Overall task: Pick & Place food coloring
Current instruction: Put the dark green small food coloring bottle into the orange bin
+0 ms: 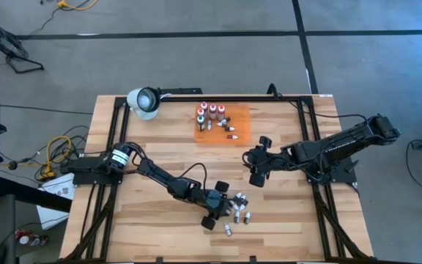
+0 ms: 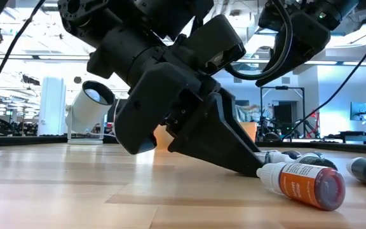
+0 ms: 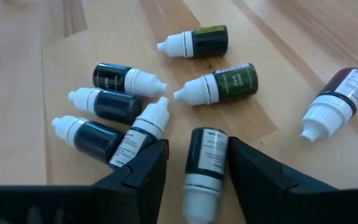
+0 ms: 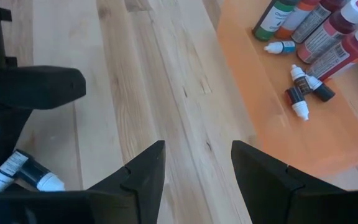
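Left pincer (image 1: 222, 207) sits low in the lower centre of the high view, right at the pile of small dropper bottles (image 1: 239, 211) on the desk (image 1: 160, 227). In the left wrist view its fingers (image 3: 143, 177) are partly open with one dark bottle (image 3: 206, 163) lying between them, white cap toward the camera. Gaps show on both sides of it, so I can't tell if it's gripped or just straddled; it looks to be lying on the wood.

Seven other droppers lie fanned out just beyond the fingertips, all on their sides: a white-labelled one (image 3: 143, 129) touching the left finger, three dark ones at frame left, two green-labelled ones (image 3: 224, 84) in the upper middle, and a dark red one (image 3: 339, 101) at far right, apart from the rest.

Low view: the pincer tip is down at the desk surface, and an orange-labelled bottle (image 2: 305, 184) lies on its side just beside it at lower right.

Right pincer (image 1: 256, 168) hovers right of centre, fingers (image 4: 143, 171) apart, nothing between them, only bare wood below.

Orange mat (image 1: 242, 130) is in the upper centre of the high view, with upright taller bottles (image 1: 209, 111) and a few small droppers (image 4: 303, 88) lying on it, well apart from both pincers.
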